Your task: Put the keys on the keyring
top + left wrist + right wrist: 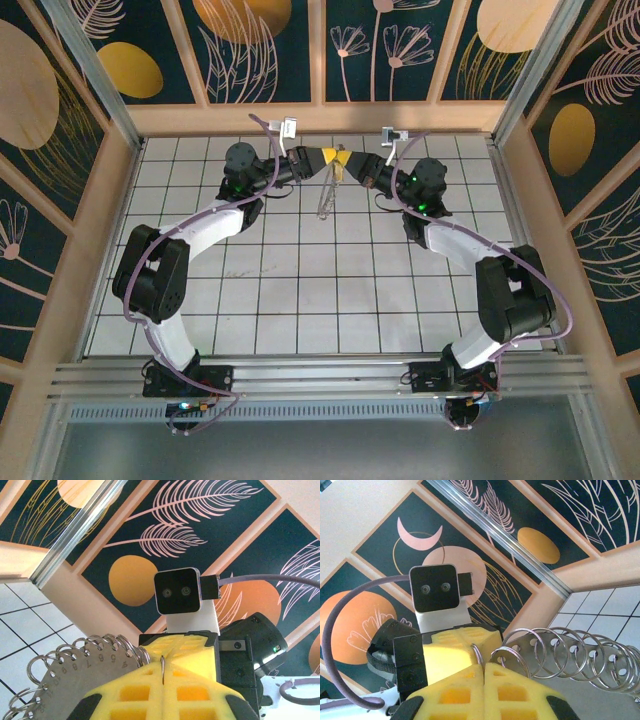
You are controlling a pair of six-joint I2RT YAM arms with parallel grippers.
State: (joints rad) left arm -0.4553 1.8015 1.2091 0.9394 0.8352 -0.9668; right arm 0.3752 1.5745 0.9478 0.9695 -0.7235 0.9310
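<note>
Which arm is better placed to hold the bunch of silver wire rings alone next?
Probably left: the bunch of silver wire rings hangs beneath the left gripper, shut on one ring. The right gripper, also shut on a ring, stands off to its side.

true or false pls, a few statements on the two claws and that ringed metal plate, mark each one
1. The left claw and right claw are both shut. True.
2. The claws sit at opposite sides of the table. False: they meet tip to tip over its far middle.
3. Wire rings line the edge of the numbered metal plate. True.
4. The claw fingertips are blue. False: they are yellow.
5. The plate's holes are bare. False: rings pass through them.
</note>
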